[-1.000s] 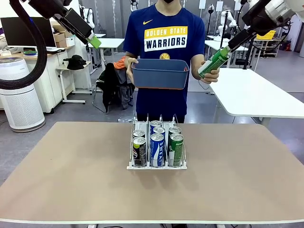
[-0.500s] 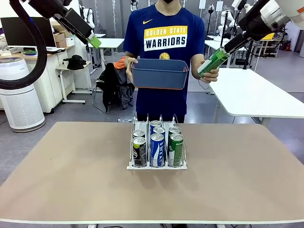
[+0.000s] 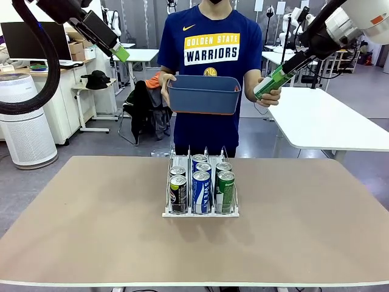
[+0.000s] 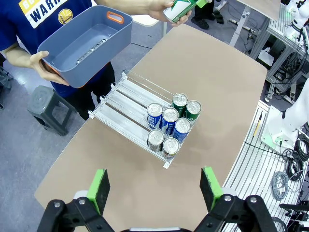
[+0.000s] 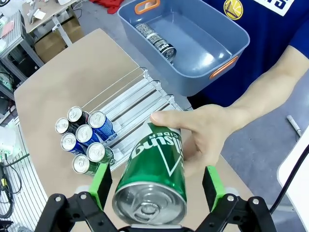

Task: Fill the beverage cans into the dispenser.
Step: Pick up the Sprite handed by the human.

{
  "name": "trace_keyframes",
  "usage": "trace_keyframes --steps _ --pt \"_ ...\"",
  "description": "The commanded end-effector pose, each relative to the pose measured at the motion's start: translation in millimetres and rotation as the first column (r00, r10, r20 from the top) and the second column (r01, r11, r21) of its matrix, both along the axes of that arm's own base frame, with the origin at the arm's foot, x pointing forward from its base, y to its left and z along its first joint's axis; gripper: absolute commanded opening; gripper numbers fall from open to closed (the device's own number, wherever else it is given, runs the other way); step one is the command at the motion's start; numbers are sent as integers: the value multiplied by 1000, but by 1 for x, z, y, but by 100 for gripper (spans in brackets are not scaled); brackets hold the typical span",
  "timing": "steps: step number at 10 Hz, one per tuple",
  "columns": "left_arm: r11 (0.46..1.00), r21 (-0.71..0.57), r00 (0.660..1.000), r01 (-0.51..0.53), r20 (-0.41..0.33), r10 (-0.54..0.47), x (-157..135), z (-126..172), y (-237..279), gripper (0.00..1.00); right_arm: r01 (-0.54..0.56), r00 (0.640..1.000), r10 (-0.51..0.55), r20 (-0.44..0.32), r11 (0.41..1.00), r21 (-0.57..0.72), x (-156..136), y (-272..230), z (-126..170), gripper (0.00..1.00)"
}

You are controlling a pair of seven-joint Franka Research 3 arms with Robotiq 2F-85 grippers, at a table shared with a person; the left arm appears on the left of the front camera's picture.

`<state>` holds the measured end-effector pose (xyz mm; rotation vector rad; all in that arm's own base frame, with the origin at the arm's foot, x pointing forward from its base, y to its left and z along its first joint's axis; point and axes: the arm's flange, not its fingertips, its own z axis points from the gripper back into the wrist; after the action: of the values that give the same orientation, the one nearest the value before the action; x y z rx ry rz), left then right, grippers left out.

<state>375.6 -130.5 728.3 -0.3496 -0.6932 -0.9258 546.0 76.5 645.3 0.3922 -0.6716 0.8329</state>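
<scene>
Where the front view looks across the desk (image 3: 85, 231), you have these items:
- Dispenser (image 3: 200, 215): at the desk's middle, with seven cans grouped at its near end.
- Black cans (image 3: 178, 194): two, in the left lane.
- Blue cans (image 3: 201, 193): three, in the middle lane.
- Green cans (image 3: 225, 193): two, in the right lane.
- Person beyond the far edge: holds a blue-grey tub (image 3: 205, 97) in one hand and a tilted loose green can (image 3: 272, 82) in the other hand (image 3: 271, 96).
- Your right claw (image 3: 284, 70): up at that can's top end.
- Your left claw (image 3: 120, 53): high at upper left, well apart from everything.

Left wrist view:
- Left claw (image 4: 156, 186): spread wide, with nothing between its green pads (image 4: 100, 186).
- Dispenser (image 4: 123, 104): below the claw on the desk, all cans packed at one end of the lanes.
- Tub (image 4: 96, 65): held above the desk's far edge.

Right wrist view:
- Right claw (image 5: 157, 182): jaws apart, one pad on each side of the loose green can (image 5: 154, 164). A gap shows at each pad, so the can is not clamped.
- Person's hand (image 5: 207, 128): wrapped round the can's body and carrying it.
- Tub (image 5: 203, 43): behind the hand, with a lying black can (image 5: 154, 35) on its floor.
- Dispenser (image 5: 130, 94): farther off on the desk, with its seven cans standing upright together.
</scene>
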Motion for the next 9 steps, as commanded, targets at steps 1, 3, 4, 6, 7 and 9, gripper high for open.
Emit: trace_keyframes --steps 1,3,4,6,7,9 --pt "1000 -13 1000 -5 -16 4 -3 -4 1 100 -5 1000 4 20 999 46 7 1 0 100" --pt "1000 -13 1000 -5 -16 4 -3 -4 1 100 3 1000 -3 10 999 55 11 4 -1 100" --pt "1000 -13 1000 -5 -16 4 -3 -4 1 100 11 1000 -10 -5 999 52 11 6 -1 100" --pt "1000 -13 1000 -5 -16 4 -3 -4 1 100 1 1000 -1 -5 1000 30 6 6 -1 100" --pt "1000 -13 1000 -5 -16 4 -3 -4 1 100 1 1000 -1 -5 1000 30 6 6 -1 100" --pt "1000 -13 1000 -5 -16 4 -3 -4 1 100 1 1000 -1 -5 1000 30 6 6 -1 100"
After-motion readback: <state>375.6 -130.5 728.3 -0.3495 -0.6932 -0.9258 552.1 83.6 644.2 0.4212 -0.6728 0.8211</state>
